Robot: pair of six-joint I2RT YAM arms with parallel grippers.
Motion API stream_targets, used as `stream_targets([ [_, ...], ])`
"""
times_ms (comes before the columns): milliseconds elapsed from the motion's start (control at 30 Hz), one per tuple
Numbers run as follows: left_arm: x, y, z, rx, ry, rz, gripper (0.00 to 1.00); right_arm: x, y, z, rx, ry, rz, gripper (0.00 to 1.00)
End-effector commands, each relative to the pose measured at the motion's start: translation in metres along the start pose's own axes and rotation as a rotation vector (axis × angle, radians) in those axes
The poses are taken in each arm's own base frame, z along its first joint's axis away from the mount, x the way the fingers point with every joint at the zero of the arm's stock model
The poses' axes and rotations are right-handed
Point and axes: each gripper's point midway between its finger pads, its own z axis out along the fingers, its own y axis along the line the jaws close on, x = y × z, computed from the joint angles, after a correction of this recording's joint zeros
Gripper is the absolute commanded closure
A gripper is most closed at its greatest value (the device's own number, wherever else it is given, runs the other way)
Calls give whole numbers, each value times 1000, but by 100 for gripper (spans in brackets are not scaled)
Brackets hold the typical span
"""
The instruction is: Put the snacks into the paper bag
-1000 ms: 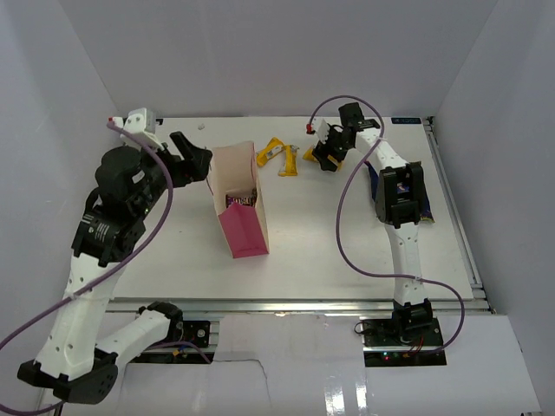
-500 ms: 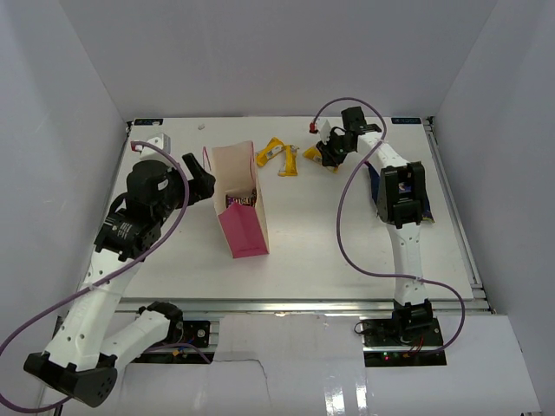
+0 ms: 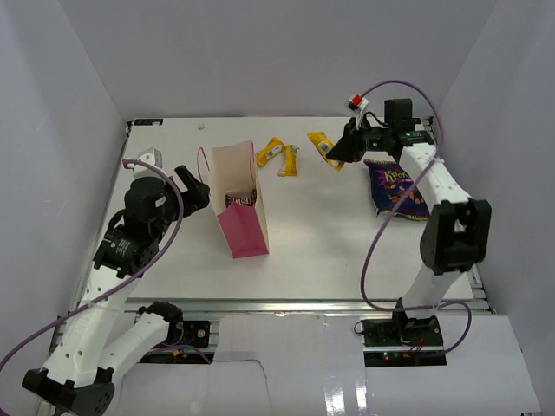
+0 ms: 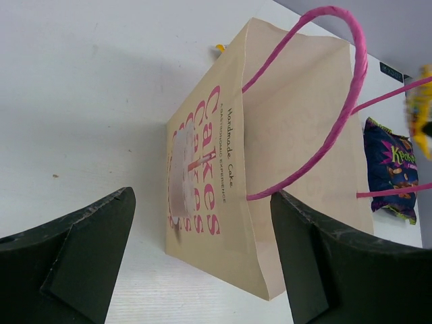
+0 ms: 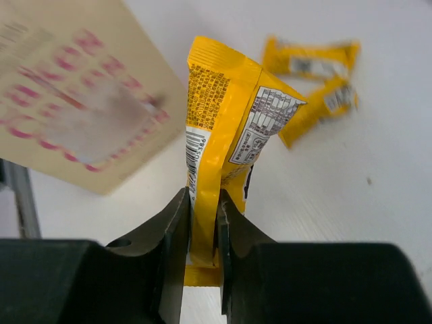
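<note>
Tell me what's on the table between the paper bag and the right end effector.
A yellow bar and a second yellow bar lie there, seen in the top view.

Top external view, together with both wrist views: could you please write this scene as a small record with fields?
bag: pink paper gift bag with thin cord handles, upright, mouth open
right gripper: shut on a small yellow wrapped bar, held in the air
left gripper: open, beside the bag, holding nothing
lying loose: two more yellow bars behind the bag; purple-blue crinkly chip bag at the right
</note>
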Motion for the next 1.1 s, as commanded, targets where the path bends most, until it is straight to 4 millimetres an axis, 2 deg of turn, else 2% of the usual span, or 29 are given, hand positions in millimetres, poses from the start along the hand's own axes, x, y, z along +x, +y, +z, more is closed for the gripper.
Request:
stream_targets([
  [0,-4,6,-2,-24,-40,-27,8,-99,108,-18,-172,-256,-108,92],
  [33,-4,6,-2,-23,-43,-31,8,-103,120,-15,-170,-271,-85,92],
  [67,-3,7,-2,-23,-44,-34,8,-118,149,-6,-200,-300,-121,92],
  [133,0,8,-4,-18,-43,-44,8,-140,171,0,-129,-340,-97,92],
  [167,1,8,-5,-16,-43,-47,8,-152,204,10,-163,-355,-118,92],
  [200,4,9,-6,-15,-39,-51,8,-158,214,18,-148,-365,-109,92],
  [233,2,9,-10,-5,-51,-63,8,-168,211,24,-72,-393,-99,92],
  [267,3,10,-12,-3,-54,-65,8,-178,234,37,-93,-407,-112,92],
  [367,3,13,-22,3,-72,-89,9,-195,251,61,-37,-443,-105,92],
  [400,2,14,-25,4,-76,-95,9,-206,257,62,-24,-474,-116,92],
  [433,5,16,-28,2,-75,-99,9,-213,254,65,27,-501,-132,92],
  [467,3,16,-33,11,-88,-112,9,-214,264,74,25,-505,-144,92],
  [500,5,17,-36,12,-88,-118,9,-217,261,77,74,-522,-139,92],
  [533,9,20,-37,7,-81,-122,9,-218,268,82,74,-527,-154,92],
  [600,11,22,-42,14,-87,-140,9,-217,270,91,96,-531,-162,92],
  [633,13,24,-43,11,-82,-141,9,-219,269,91,118,-542,-165,92],
  [700,15,26,-45,12,-84,-146,9,-223,279,88,101,-558,-182,92],
  [800,18,27,-45,7,-78,-145,9,-248,295,66,91,-639,-237,92],
  [833,19,28,-45,5,-75,-145,9,-264,302,51,89,-681,-250,92],
  [967,22,28,-41,0,-60,-140,8,-289,311,24,96,-745,-284,92],
  [1067,24,28,-38,-3,-54,-134,8,-287,315,20,86,-738,-295,92],
])
